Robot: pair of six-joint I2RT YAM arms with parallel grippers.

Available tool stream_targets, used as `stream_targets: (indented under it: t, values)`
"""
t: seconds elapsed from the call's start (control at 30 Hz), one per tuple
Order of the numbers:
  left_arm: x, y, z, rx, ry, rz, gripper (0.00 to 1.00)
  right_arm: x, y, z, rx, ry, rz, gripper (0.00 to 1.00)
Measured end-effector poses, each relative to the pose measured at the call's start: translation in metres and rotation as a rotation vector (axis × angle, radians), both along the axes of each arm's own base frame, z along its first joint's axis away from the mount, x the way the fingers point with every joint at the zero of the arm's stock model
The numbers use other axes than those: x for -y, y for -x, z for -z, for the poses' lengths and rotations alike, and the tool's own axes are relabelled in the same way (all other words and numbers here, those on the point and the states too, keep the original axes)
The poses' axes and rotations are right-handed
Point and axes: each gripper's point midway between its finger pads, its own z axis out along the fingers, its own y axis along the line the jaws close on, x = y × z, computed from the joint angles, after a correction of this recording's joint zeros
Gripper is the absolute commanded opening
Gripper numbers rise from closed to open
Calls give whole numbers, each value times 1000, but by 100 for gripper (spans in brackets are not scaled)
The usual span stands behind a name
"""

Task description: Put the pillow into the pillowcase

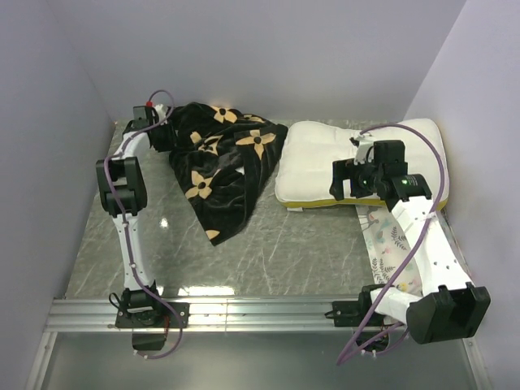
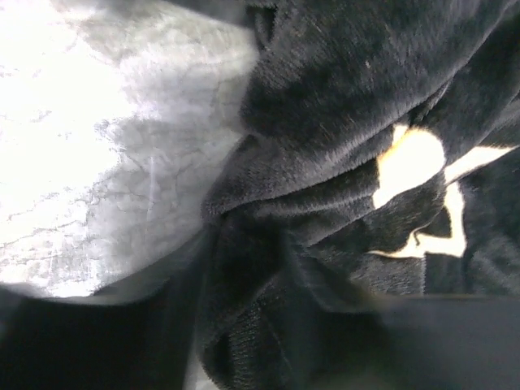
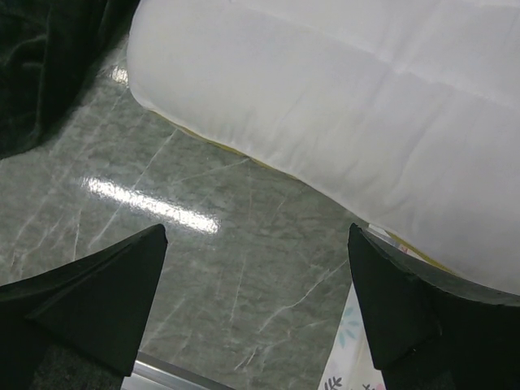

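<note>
Hovering our right gripper (image 3: 256, 236), released, by the pillow (image 3: 349, 97), we are resting the left gripper (image 1: 171, 138) on the pillowcase (image 1: 231, 158); its grip we cannot tell.

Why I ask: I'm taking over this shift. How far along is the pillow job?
Nothing is done: the pillow lies outside the pillowcase, beside it on the table. In hand: the left gripper is at the crumpled case's far corner, grip unclear; the right gripper hovers open at the pillow's near edge. Left: open the case, slide the pillow in.
</note>
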Motion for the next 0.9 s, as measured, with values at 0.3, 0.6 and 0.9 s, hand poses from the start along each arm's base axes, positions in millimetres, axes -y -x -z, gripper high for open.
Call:
stream_targets:
  t: [0.3, 0.6, 0.9]
  values:
    - [-15, 60, 9, -78, -40, 2, 0, -14, -5, 11, -41, -31, -43, 94]
    - [-94, 253, -25, -194, -165, -139, 0, -97, -25, 27, -76, -32, -253, 79]
    - [-111, 369, -30, -316, -369, -151, 17, -221, -89, 6, -4, -81, -388, 62]
